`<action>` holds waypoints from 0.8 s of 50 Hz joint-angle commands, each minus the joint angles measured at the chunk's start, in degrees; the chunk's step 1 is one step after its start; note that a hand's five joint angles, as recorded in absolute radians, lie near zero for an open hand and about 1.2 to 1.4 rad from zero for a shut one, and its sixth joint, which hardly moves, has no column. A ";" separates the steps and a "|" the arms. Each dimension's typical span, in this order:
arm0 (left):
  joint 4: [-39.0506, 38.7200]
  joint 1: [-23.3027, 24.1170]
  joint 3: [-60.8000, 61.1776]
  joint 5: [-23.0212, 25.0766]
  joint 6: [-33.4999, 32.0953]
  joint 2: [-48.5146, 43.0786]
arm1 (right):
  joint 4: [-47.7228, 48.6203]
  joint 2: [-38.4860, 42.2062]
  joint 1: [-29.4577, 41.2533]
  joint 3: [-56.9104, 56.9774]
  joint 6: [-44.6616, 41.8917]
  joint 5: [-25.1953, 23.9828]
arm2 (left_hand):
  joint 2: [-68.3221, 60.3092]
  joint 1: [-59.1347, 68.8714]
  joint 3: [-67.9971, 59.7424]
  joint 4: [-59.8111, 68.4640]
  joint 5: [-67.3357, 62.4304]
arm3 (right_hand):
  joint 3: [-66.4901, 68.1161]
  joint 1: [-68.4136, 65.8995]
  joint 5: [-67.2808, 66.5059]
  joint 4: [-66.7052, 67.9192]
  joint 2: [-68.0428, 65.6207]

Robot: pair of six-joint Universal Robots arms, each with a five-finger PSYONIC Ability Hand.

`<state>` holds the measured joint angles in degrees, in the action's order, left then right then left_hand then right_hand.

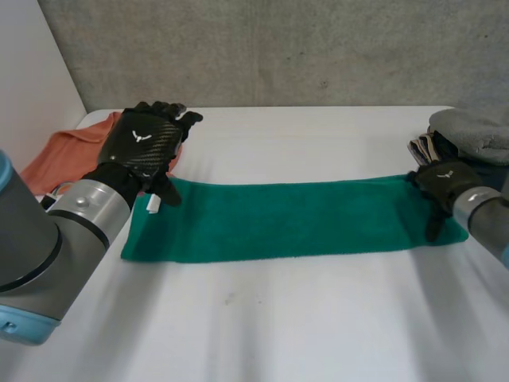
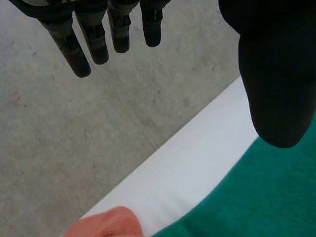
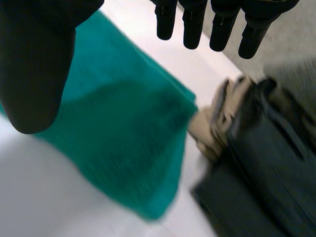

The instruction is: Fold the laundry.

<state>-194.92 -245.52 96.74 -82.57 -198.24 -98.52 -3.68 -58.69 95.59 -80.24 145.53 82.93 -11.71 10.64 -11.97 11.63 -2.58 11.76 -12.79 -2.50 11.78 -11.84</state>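
**A:** Where's the laundry?

**B:** The green towel (image 1: 294,219) lies flat as a long strip across the white table (image 1: 278,326), one short end toward each arm. A small white tag (image 1: 153,203) sticks out at its far left corner.

**A:** And the left hand?

**B:** The left hand (image 1: 143,143) is over that same corner, back upward. In its wrist view the fingers (image 2: 96,42) are straight and spread well away from the thumb (image 2: 276,79), with nothing between them. The thumb points down toward the towel (image 2: 261,197); I can't tell whether it touches.

**A:** The right one?

**B:** The right hand (image 1: 445,181) is at the towel's right end, by the far corner. Its fingers (image 3: 190,24) are likewise straight and the thumb (image 3: 34,64) stands wide apart, above the cloth (image 3: 123,128). It has hold of nothing.

**A:** Anything else around?

**B:** An orange cloth (image 1: 67,151) lies crumpled just beyond the left hand, near the towel's corner (image 2: 106,223). A pile of folded clothes (image 1: 469,135), grey, beige and dark, sits just beside the right hand, close to the towel's end (image 3: 266,163).
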 commanded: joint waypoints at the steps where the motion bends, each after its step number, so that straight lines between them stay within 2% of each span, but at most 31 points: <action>1: 0.68 1.18 -0.59 -1.54 -0.22 -1.85 | 1.83 3.67 -6.03 -0.35 -4.11 -5.23 | 1.71 -0.64 1.97 -1.63 2.58 | 3.46 -2.42 -2.72 3.44 -3.37; 8: -0.46 1.45 -0.23 -1.63 -0.22 -3.25 | 6.92 5.16 -9.37 -1.50 -4.73 -10.94 | 1.71 -0.64 1.97 -1.63 2.58 | 12.36 -11.32 -11.62 12.34 -12.28; 20: -1.60 1.89 0.20 -1.72 -0.31 -3.78 | 7.99 10.09 -10.60 0.79 -4.73 -11.48 | 1.71 -0.64 1.97 -1.63 2.58 | 18.58 -17.55 -17.84 18.56 -18.50; 21: -1.78 1.89 0.21 -1.72 -0.31 -3.78 | 8.16 10.44 -10.78 0.87 -4.64 -11.48 | 1.71 -0.64 1.97 -1.63 2.58 | 28.26 -27.22 -27.51 28.24 -28.17; 23: -1.87 1.89 0.21 -1.72 -0.31 -3.87 | 8.69 10.35 -10.95 1.14 -4.55 -11.39 | 1.71 -0.64 1.97 -1.63 2.58 | 62.98 -61.94 -62.23 62.95 -62.89; 24: -1.87 1.89 0.21 -1.72 -0.31 -3.78 | 10.17 10.09 -11.21 1.14 -4.03 -10.69 | 1.71 -0.64 1.97 -1.63 2.58 | 68.19 -67.15 -67.45 68.17 -68.10; 31: -1.96 1.80 0.73 -1.81 -0.31 -3.52 | 15.46 5.87 -14.11 -0.18 -0.77 -3.66 | 1.71 -0.64 1.97 -1.63 2.58 | 68.24 -67.21 -67.50 68.22 -68.16; 35: -1.96 1.54 1.08 -1.81 -0.31 -3.08 | 13.36 6.83 -16.83 1.40 -7.25 -0.94 | 1.71 -0.64 1.97 -1.63 2.58 | 68.24 -67.21 -67.50 68.22 -68.16; 40: -1.96 0.75 1.70 -1.81 -0.13 -2.47 | 8.88 7.72 -16.15 3.68 -16.76 1.27 | 1.71 -0.64 1.97 -1.63 2.58 | 68.24 -67.21 -67.50 68.22 -68.16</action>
<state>-196.89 -243.96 97.79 -84.38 -198.54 -101.73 10.01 -52.08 79.58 -79.06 139.29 81.73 -11.71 10.64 -11.97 11.63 -2.58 69.37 -48.74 -24.14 66.94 -67.11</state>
